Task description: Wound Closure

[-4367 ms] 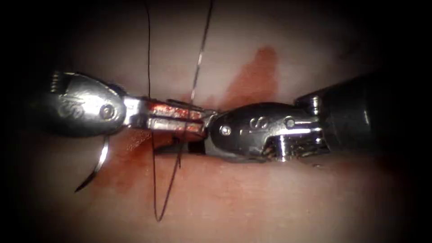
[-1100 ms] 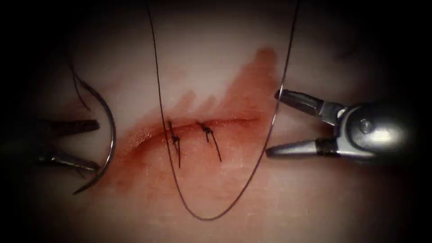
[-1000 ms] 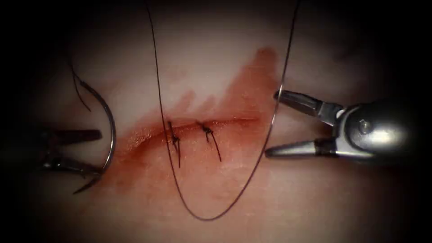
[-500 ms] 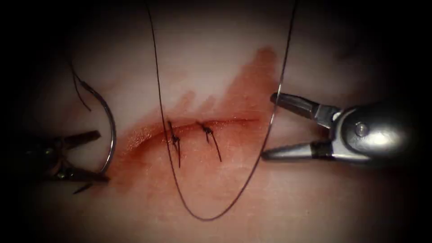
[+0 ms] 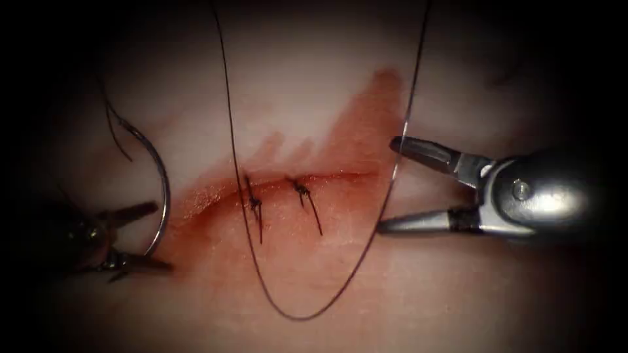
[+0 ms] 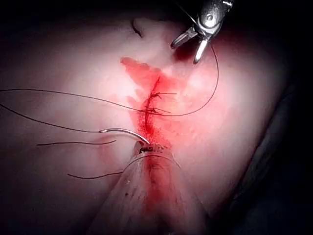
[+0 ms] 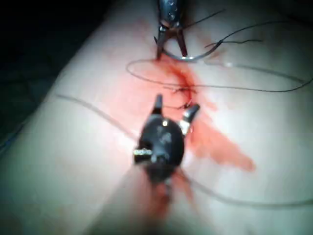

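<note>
The curved needle [image 5: 161,189] lies on the tissue [image 5: 314,78], left of the cut [image 5: 327,175]; its point end sits by the left tool's lower jaw. My left tool [image 5: 163,236] stands open, its jaws straddling the needle's lower curve without closing on it. My right tool [image 5: 386,184] is wide open right of the cut and holds nothing. The thread [image 5: 294,318] hangs in a long loop and passes its jaw tips. In the right wrist view the left tool [image 7: 169,46] straddles the needle [image 7: 188,58] beyond the right tool [image 7: 175,106].
Two knotted stitches [image 5: 254,204] [image 5: 302,189] with short cut tails cross the cut. Red fluid [image 5: 366,124] stains the tissue around and above it. In the left wrist view, loose thread strands [image 6: 58,93] trail off beside the needle [image 6: 124,131], with the right tool [image 6: 193,41] beyond the stitches.
Both tools have left the cut's middle. Over the last second the left tool moved down and right until its jaws straddle the needle's lower curve. The right tool edged left.
</note>
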`<state>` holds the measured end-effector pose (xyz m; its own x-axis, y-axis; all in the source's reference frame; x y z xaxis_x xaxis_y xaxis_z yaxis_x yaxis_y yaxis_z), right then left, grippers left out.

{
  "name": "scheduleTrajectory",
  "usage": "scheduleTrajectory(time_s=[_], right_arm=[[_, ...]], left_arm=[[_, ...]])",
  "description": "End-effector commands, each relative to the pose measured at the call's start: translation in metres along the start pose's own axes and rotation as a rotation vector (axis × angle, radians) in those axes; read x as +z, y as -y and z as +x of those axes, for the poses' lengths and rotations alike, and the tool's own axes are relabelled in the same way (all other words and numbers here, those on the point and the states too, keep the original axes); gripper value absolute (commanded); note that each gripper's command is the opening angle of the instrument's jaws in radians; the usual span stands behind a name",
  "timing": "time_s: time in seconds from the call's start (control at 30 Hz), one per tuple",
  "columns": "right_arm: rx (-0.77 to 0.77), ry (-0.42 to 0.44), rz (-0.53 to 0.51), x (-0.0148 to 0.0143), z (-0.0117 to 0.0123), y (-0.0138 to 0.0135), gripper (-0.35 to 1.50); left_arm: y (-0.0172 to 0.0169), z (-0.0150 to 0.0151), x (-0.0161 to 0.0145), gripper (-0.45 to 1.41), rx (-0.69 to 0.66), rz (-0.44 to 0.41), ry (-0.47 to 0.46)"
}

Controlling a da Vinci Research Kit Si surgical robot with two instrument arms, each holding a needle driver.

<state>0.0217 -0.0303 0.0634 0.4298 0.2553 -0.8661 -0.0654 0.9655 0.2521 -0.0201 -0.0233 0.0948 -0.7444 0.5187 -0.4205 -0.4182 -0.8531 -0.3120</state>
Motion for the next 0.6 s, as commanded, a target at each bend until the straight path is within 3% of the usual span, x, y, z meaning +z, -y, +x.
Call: scheduleTrajectory(time_s=[0.03, 0.1, 0.13, 0.23, 0.4, 0.57, 0.6], right_arm=[[0.001, -0.001, 0.002, 0.0007, -0.0003, 0.0004, 1.48], [0.001, -0.001, 0.002, 0.0008, -0.0003, 0.0005, 1.48], [0.001, -0.001, 0.002, 0.0008, -0.0002, 0.0005, 1.48], [0.001, -0.001, 0.002, 0.0008, -0.0002, 0.0005, 1.48], [0.003, -0.001, 0.001, 0.0008, 0.0, 0.0004, 1.48], [0.008, 0.026, -0.009, 0.0007, 0.0001, -0.0001, 1.45], [0.056, 0.045, -0.034, 0.0005, 0.0002, -0.0003, 1.43]], left_arm=[[-0.0004, -0.0001, 0.0008, 0.49, -0.001, -0.002, 0.003], [-0.0003, -0.0003, 0.0008, 0.37, 0.002, -0.004, 0.011], [-0.0002, -0.0004, 0.0008, 0.22, 0.004, -0.004, 0.014], [-0.0002, -0.0013, 0.0009, -0.45, 0.016, -0.004, 0.059], [0.0003, -0.002, 0.0015, -0.45, 0.025, -0.001, 0.08], [0.0008, 0.0016, 0.0008, -0.45, 0.065, 0.044, 0.055], [0.0008, 0.0034, 0.0006, -0.45, 0.077, 0.063, 0.041]])
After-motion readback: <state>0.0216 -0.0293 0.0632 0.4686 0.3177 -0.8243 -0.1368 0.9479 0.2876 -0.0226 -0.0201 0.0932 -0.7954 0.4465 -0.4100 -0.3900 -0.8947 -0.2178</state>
